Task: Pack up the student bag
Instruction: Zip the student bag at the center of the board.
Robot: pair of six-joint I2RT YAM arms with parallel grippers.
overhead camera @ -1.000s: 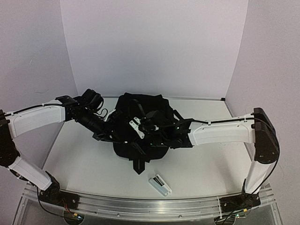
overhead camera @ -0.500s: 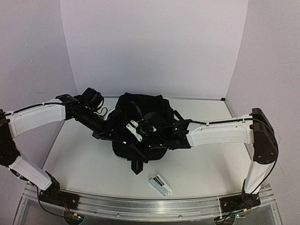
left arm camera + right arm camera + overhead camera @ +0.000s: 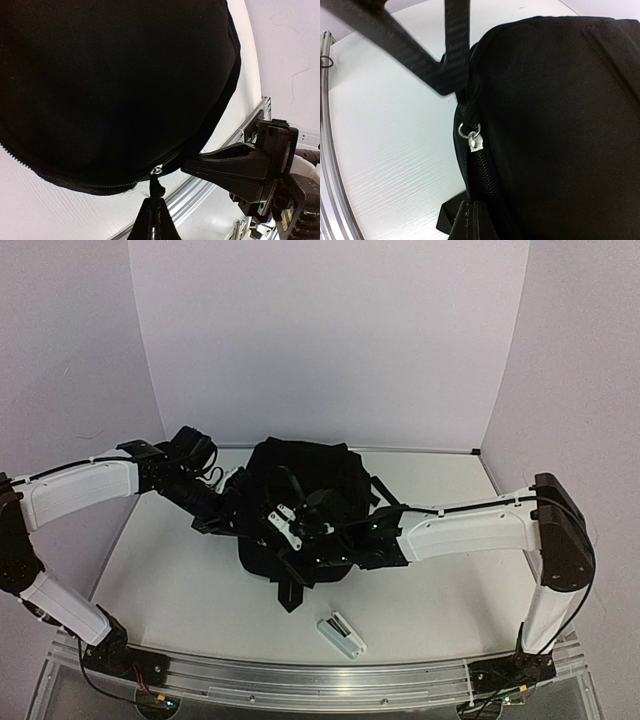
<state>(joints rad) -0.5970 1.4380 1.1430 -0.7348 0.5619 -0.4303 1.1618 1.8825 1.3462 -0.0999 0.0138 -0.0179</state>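
Top external view: the student bag [image 3: 310, 475] lies at frame centre on the white table [image 3: 170, 580], with both arms meeting at its lower edge. Left wrist view: the left gripper [image 3: 154, 212], at bottom centre, is fully closed on the black zipper pull [image 3: 158, 189]. Right wrist view: the right gripper [image 3: 470, 215], at bottom centre, is closed at the zipper track below the silver slider [image 3: 473, 140]. Whether it pinches any fabric cannot be told. A small white object [image 3: 341, 633] lies at lower centre, apart from the bag.
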